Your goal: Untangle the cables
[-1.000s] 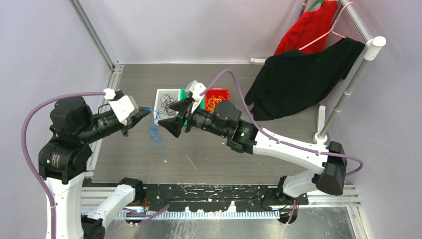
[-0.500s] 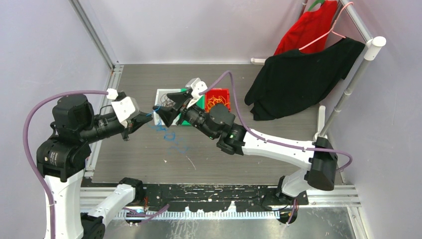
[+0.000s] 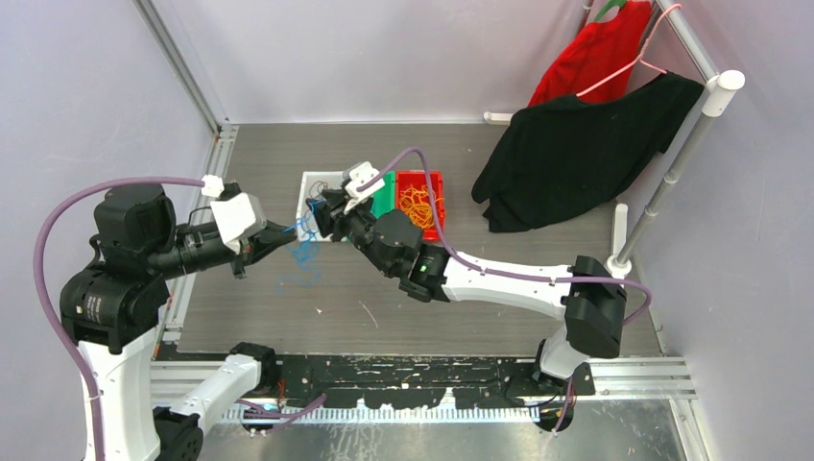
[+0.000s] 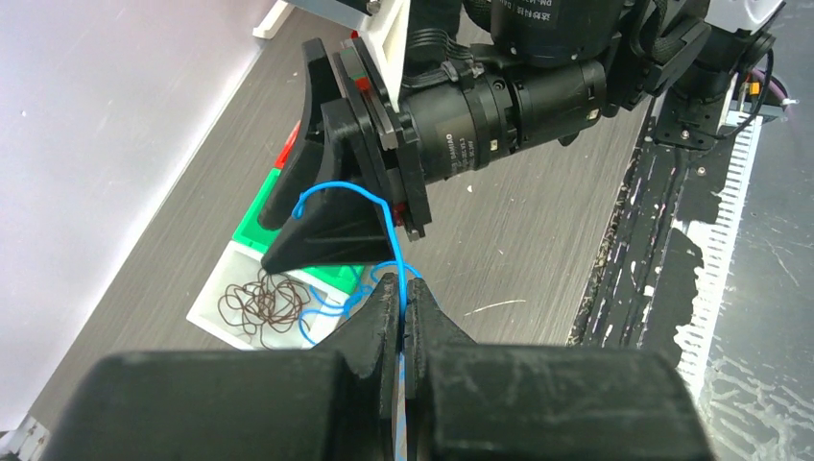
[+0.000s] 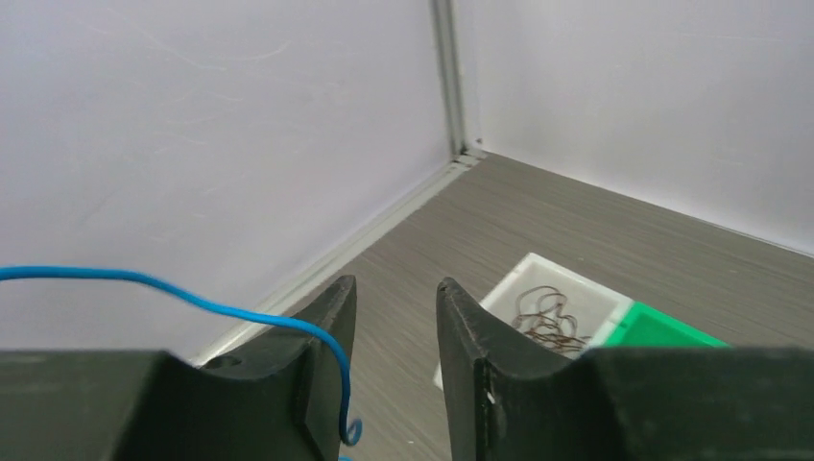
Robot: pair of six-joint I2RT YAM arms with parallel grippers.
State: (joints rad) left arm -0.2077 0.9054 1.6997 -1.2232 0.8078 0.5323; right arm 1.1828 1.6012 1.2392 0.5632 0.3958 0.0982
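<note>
Top view: the left gripper (image 3: 285, 229) and right gripper (image 3: 322, 213) nearly meet, with the blue cable (image 3: 305, 252) trailing below them.
Left wrist: its jaws are clenched on the blue cable, which loops up from the fingertips.
Right wrist: its jaws stand apart, released, with the blue cable draped across one finger.

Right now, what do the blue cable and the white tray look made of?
Blue cable: probably thin wire in smooth plastic insulation, since it holds springy loops and kinks without support. White tray: seemingly rigid moulded plastic with a smooth finish, going by its thin straight walls and crisp corners.
</note>
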